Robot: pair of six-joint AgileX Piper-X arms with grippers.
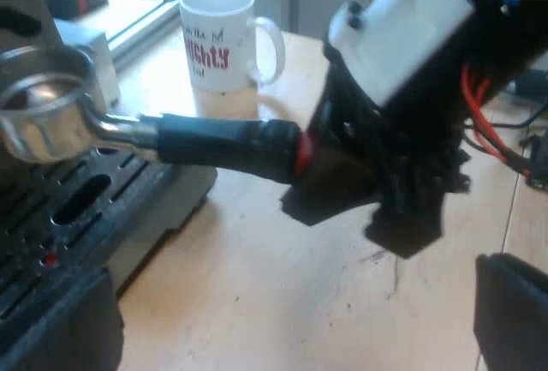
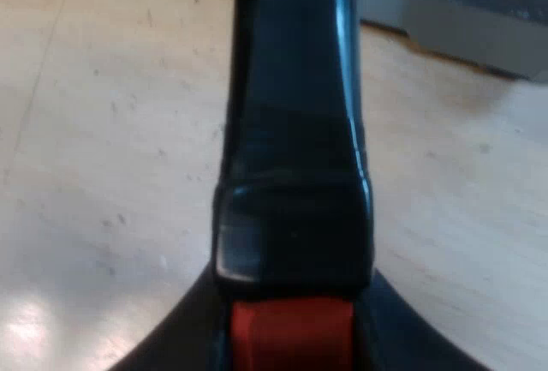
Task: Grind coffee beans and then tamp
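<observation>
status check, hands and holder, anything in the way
Right hand shut on holder, at red end. Left hand open, empty. Holder loose, basket over drip tray. Mug beyond it, apart, not blocking.

Worktop bare under & beside holder handle: room to pass. Mug stands just beyond handle, apart, not blocking. Machine tray close under basket; right tool clamped on handle's red end.

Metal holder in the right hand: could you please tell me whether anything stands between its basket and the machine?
Nothing visible does. The right hand grips the metal holder by its red end, and the basket hangs over the machine's drip tray. The mug stands apart, beyond the handle.
</observation>
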